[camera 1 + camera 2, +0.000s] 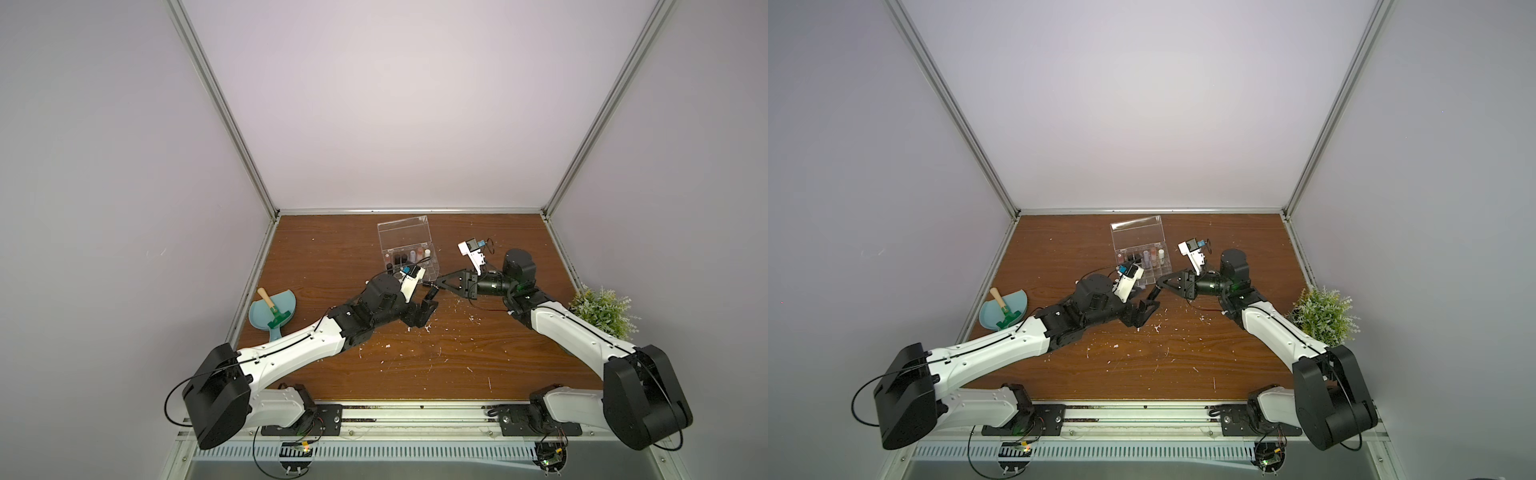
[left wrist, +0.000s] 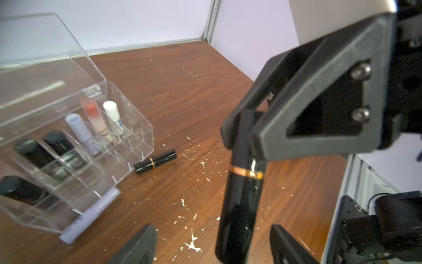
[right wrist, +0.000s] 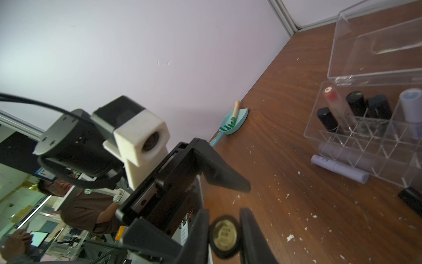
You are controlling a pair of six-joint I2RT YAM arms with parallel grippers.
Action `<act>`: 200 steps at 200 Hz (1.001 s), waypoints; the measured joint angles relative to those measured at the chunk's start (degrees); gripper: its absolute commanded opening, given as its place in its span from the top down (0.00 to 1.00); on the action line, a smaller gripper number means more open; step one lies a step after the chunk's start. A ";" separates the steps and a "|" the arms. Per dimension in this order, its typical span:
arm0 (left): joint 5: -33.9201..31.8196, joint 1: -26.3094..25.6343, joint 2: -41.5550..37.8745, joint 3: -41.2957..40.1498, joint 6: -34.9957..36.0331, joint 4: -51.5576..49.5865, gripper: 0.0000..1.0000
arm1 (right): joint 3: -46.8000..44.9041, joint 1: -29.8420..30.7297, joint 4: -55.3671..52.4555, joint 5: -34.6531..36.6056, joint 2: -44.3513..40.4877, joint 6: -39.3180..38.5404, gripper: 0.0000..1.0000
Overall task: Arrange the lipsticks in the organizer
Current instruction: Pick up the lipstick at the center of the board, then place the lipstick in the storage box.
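The clear organizer (image 1: pixel 430 266) (image 2: pixel 137 128) stands at the back of the table with its lid (image 1: pixel 403 232) up. Several lipsticks stand in it: black (image 2: pixel 34 150), lilac (image 2: pixel 80 130), pink (image 2: pixel 93 114) and white (image 2: pixel 113 116). My right gripper (image 1: pixel 438 286) (image 3: pixel 225 235) is shut on one end of a black lipstick with a gold band (image 2: pixel 242 205). Its other end hangs between the spread fingers of my left gripper (image 1: pixel 432 303) (image 2: pixel 211 244), which is open and not touching it. A lilac lipstick (image 2: pixel 91 214) and a black one (image 2: pixel 155 161) lie on the table against the organizer.
A teal dustpan (image 1: pixel 272 311) with a small rake lies at the left edge. A potted plant (image 1: pixel 602 311) stands at the right edge, beside my right arm. White flecks (image 1: pixel 428 328) dot the wooden table (image 1: pixel 415 365). Walls close in three sides.
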 measured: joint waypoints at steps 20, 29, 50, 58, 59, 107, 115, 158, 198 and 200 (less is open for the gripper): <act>-4.17 0.00 -4.09 -1.36 -0.50 -0.66 0.07 | 4.13 0.46 -2.56 3.37 2.64 -2.49 0.88; -6.34 0.02 -6.01 -2.32 -0.83 -0.81 0.06 | 6.19 0.90 -3.93 5.38 4.28 -3.72 0.88; -11.54 0.13 -9.25 -4.63 -1.73 -1.49 0.06 | 11.47 2.69 -6.97 10.82 9.27 -6.86 0.88; -13.42 0.42 -10.19 -5.62 -2.32 -1.77 0.06 | 13.20 3.78 -7.30 13.38 11.32 -7.78 0.88; -13.55 0.44 -10.25 -5.68 -2.34 -1.79 0.06 | 13.31 3.87 -7.32 13.64 11.47 -7.87 0.88; -19.10 4.52 -15.61 -10.64 -5.07 -2.99 0.05 | 18.62 11.32 -7.43 30.08 20.70 -12.96 0.89; -19.58 5.05 -16.46 -11.19 -5.38 -3.02 0.04 | 19.10 12.48 -7.56 33.22 21.57 -13.86 0.89; -21.16 6.51 -18.03 -12.79 -5.95 -3.30 0.02 | 24.74 17.22 -7.91 45.51 25.22 -19.71 0.89; -21.59 7.06 -18.62 -13.46 -5.92 -3.87 0.02 | 26.60 19.54 -5.73 52.76 27.78 -23.43 0.89; -21.59 7.10 -18.69 -13.46 -5.92 -3.93 0.02 | 26.58 19.58 -5.68 53.00 27.85 -23.58 0.89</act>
